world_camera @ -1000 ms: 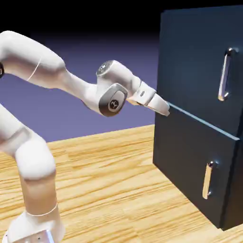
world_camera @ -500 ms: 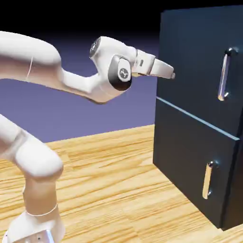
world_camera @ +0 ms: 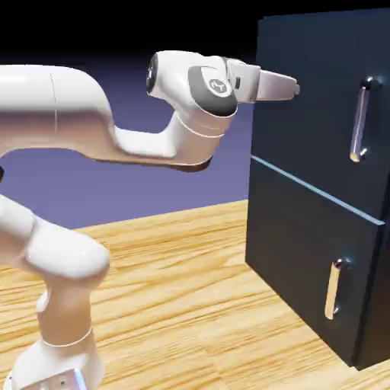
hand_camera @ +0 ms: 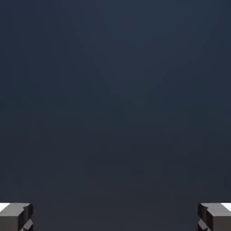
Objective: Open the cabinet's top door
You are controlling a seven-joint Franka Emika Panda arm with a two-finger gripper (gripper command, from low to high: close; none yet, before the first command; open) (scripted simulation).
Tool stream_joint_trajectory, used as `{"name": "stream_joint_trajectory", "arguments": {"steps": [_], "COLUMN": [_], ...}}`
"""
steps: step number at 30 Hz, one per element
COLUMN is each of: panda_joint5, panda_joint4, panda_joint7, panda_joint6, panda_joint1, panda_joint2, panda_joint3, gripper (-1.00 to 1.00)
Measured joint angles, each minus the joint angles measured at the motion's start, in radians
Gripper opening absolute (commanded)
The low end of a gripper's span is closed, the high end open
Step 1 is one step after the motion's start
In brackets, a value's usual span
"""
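From the left, the white arm reaches level across the worktop (world_camera: 175,305), its gripper (world_camera: 293,89) spread wide and empty, so the bar can pass between the jaws. To the right stands the cabinet (world_camera: 305,228); the top door (world_camera: 320,99) is shut, and its silver handle (world_camera: 360,120) sits well right of the fingertips, probably the next target.

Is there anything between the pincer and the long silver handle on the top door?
Nothing but bare dark door panel. In the exterior view the pincer points at the door's left part, the handle further right. The hand view shows only blue panel.
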Motion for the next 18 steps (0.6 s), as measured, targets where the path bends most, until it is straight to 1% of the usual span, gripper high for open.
{"name": "stream_joint_trajectory", "arguments": {"steps": [18], "panda_joint5": [-0.783], "panda_joint4": [0.238], "panda_joint7": [0.524], "panda_joint6": [0.022], "panda_joint1": [0.325], "panda_joint2": [-0.123], "panda_joint3": [-0.378], "gripper": [0.0]}}
